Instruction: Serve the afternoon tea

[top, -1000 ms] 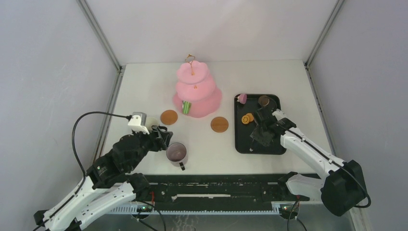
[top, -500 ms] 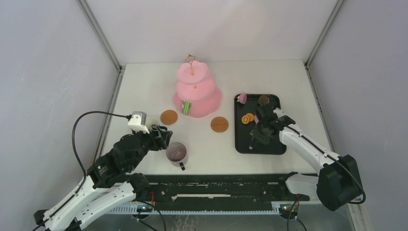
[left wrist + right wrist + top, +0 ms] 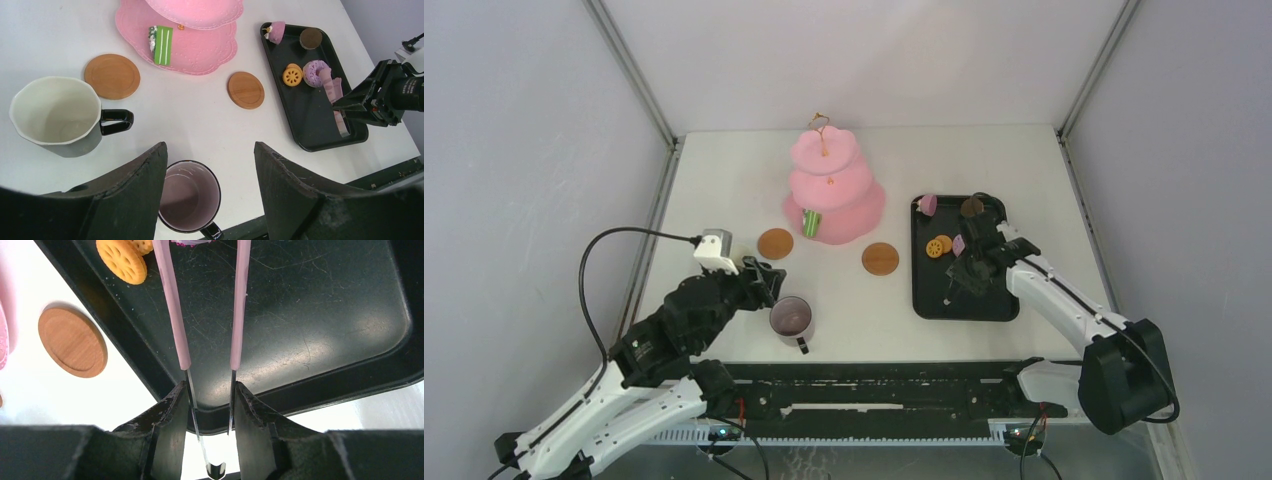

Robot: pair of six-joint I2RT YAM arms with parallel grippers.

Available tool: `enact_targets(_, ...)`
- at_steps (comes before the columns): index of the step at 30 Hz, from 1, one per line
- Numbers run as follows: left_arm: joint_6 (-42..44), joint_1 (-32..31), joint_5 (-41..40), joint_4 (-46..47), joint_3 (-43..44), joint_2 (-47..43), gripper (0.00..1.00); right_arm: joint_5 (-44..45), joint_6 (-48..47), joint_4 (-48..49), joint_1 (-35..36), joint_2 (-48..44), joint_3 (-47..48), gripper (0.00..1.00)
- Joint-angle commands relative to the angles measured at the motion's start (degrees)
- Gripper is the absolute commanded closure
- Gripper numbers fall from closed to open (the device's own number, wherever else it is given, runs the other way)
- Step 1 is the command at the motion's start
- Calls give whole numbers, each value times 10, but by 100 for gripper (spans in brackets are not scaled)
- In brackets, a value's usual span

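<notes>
The pink three-tier cake stand [image 3: 829, 185] stands at the back with a green pastry [image 3: 811, 222] on its bottom tier. Two brown coasters [image 3: 775, 243] [image 3: 880, 258] lie bare in front of it. My left gripper [image 3: 210, 150] hangs open above a dark mug with a pink inside [image 3: 189, 202]. A second mug, white inside [image 3: 52, 115], stands to its left. My right gripper [image 3: 210, 390] is shut on the pink-sleeved tongs [image 3: 207, 315] over the tray. The tong tips reach a purple doughnut [image 3: 315, 72].
The black tray [image 3: 994, 300] at the right holds a yellow cookie [image 3: 938, 245], a pink cupcake [image 3: 928, 205] and a brown round pastry [image 3: 971, 208]. The table's front rail runs just below the pink-lined mug.
My right gripper has held the tongs almost still over the tray, near the pastries. The left arm has barely shifted.
</notes>
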Motion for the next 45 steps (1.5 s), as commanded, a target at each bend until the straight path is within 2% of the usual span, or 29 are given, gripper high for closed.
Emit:
enact_targets(1,13,-1,-5,24,13,7,31,-5,-11,27,-10,3,1,56)
enact_targets(34,7,-1,-4,41,8,44,31,-55,-33,89,-65,50,-19,57)
enact_targets(38,7,-1,-4,41,7,47,30,-67,-33,104,-70,48,-28,60)
enact_targets(42,6,-1,-3,41,7,50,30,-79,-32,111,-73,49,-30,71)
enact_targets(45,6,-1,-3,40,9,50,31,-83,-30,114,-74,46,-33,76)
